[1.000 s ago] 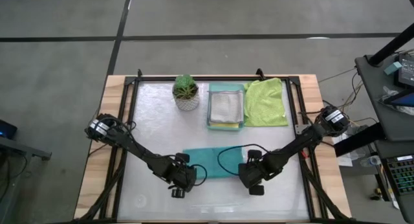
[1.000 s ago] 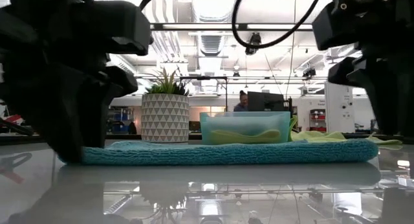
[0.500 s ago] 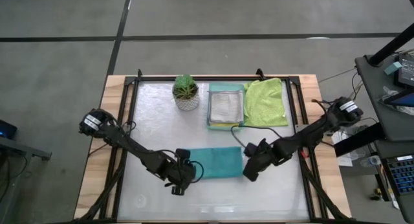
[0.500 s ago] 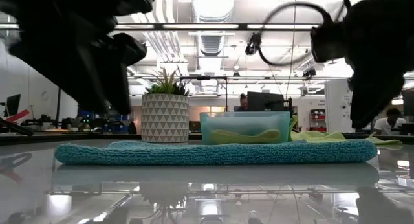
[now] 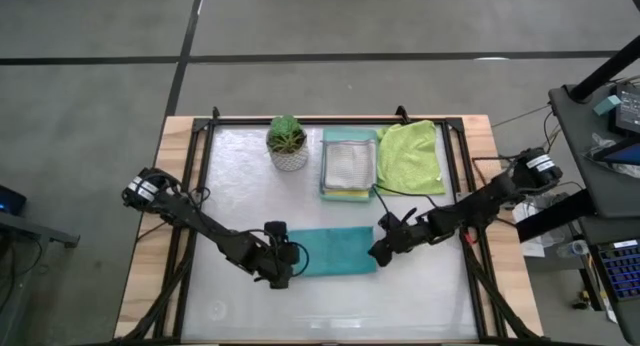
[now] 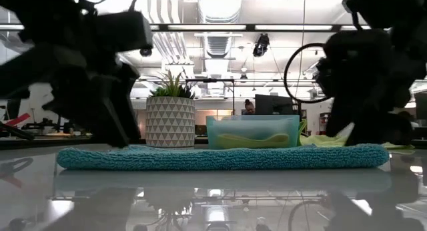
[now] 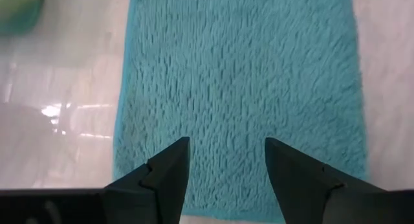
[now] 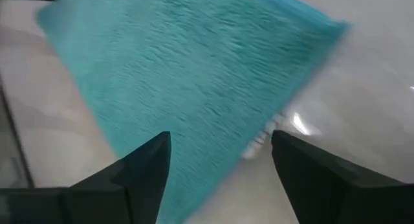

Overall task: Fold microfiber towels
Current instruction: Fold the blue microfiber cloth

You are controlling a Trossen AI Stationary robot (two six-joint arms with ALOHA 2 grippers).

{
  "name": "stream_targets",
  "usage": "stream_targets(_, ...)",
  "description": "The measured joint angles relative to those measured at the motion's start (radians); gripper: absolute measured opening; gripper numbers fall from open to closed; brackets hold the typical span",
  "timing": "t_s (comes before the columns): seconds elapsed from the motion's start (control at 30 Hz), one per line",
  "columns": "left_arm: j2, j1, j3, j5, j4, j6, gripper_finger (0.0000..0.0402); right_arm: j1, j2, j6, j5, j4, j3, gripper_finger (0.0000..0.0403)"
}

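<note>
Teal microfiber towel (image 5: 335, 251) lies flat on the white table (image 5: 240, 186), folded into a rectangle, in the near half at the middle. Its long edges run left to right.

Left gripper (image 5: 283, 269) sits at the towel's left end. In the left wrist view its two dark fingers (image 7: 169, 175) stand apart over the teal pile with nothing between them; the jaws are open and hold nothing.

Right gripper (image 5: 381, 250) sits at the towel's right end. In the right wrist view its fingers (image 8: 145, 169) are spread wide above the cloth, empty. Whether either gripper touches the cloth cannot be told.

In the low view the teal towel forms a low, even band across the tabletop, with the dark bulk of one arm above each end.

Far side of the table, left to right:
- potted plant (image 5: 288, 141) in a patterned white pot;
- mint-green tray (image 5: 349, 166), just beside the plant, with a pale grey towel (image 5: 349, 164) on top and a yellow edge showing at its near side;
- lime green towel (image 5: 412, 156), spread open, touching the tray's right side.
</note>
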Motion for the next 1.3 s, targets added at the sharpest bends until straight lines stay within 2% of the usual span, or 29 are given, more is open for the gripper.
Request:
stream_targets(0.27, 0.0, 0.0, -0.025, 0.0, 0.039, -0.004, 0.0185, -0.018, 0.121, -0.067, 0.003, 0.232, 0.003, 0.0244)
stream_targets(0.4, 0.0, 0.0, -0.022, 0.0, 0.039, -0.004, 0.0185, -0.023, 0.133, -0.067, 0.006, 0.247, 0.003, 0.0216)
stream_targets(0.53, -0.006, -0.003, -0.022, 0.0, 0.035, -0.004, 0.0185, -0.023, 0.116, -0.076, 0.012, 0.237, 0.002, 0.0163)
stream_targets(0.77, -0.078, -0.03, -0.02, 0.001, -0.022, -0.006, 0.0185, -0.025, 0.076, -0.114, 0.027, 0.196, -0.001, 0.0027)
stream_targets(1.03, -0.134, -0.044, -0.065, 0.0, -0.003, -0.05, 0.0185, -0.049, -0.084, -0.118, 0.026, -0.075, 0.0, 0.0011)
stream_targets(1.17, -0.113, -0.044, -0.142, -0.001, 0.188, -0.054, 0.0185, -0.074, -0.207, -0.107, 0.021, -0.281, 0.018, 0.0011)
stream_targets(1.3, -0.082, -0.036, -0.21, -0.024, 0.399, -0.029, 0.0185, -0.097, -0.263, -0.108, 0.025, -0.526, 0.097, 0.0011)
